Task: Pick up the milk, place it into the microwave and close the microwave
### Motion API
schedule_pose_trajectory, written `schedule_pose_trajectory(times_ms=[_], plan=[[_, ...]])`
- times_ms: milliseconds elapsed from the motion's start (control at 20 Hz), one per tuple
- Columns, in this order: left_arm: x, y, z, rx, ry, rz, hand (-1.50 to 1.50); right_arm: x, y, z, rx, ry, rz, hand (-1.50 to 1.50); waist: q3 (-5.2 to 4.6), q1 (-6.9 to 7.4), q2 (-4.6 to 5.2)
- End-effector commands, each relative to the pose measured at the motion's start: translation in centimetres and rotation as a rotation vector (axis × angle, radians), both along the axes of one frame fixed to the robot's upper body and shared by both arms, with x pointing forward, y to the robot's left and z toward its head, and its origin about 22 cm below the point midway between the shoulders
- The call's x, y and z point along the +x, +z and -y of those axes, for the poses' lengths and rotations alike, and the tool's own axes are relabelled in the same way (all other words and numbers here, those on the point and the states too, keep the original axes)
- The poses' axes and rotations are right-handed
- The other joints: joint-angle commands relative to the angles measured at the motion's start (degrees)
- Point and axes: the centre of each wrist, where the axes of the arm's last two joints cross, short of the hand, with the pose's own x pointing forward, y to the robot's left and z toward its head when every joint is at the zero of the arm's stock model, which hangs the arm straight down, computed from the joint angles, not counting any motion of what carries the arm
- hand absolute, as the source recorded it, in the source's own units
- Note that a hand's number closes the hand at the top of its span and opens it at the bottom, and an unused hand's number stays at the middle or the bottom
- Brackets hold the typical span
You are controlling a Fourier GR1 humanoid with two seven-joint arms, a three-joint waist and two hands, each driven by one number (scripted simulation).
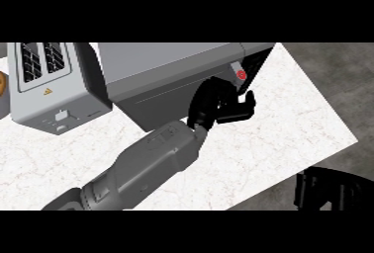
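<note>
Quick pass from my remote station, biggest first. White marbled stone counter (292, 133) fills most of the head view, with dark grey floor past its right edge. Big grey metal box microwave (168, 64) sits at the top centre. Its dark grey front face tilts toward me, and there is a black control panel at its right end.

My grey left forearm (146, 168) runs up from the lower left edge toward that right end. The silver two-slot toaster (47, 84) stands on the counter left of the microwave, touching or nearly touching it.

My black right hand (332, 190) rests at the lower right corner, off the counter's edge, with its fingers relaxed and holding nothing.

My black left hand (211, 106) is up against the microwave's front right corner. Its fingers curl upward and the thumb sticks out to the right. I cannot tell whether it is grasping anything, since the fingers hide the contact.

A small pale grey and red button shows on the black control panel, just above the left hand's fingertips. I cannot tell if they touch it.

A small brown round item (3, 84) peeks in at the far left edge, too cut off to identify.
</note>
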Motion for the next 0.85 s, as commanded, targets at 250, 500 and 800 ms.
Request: schedule_pose_trajectory(times_ms=[250, 500, 800], plan=[[1.5, -3.7, -3.7, -0.122, 0.085, -0.132, 1.5, -3.2, -0.8, -2.2, 0.055, -0.015, -0.04, 1.5, -0.22, 4.05, -0.67], [1.9, -4.7, -5.4, -0.137, 0.05, -0.128, 1.5, -4.4, -0.6, -3.2, 0.068, -0.035, -0.034, 1.5, -0.27, 5.23, -0.29], [1.7, -5.8, -5.5, -0.159, 0.005, -0.143, 1.5, -6.3, -0.3, -4.8, 0.097, -0.044, -0.027, 1.5, -0.19, 5.86, -0.71]])
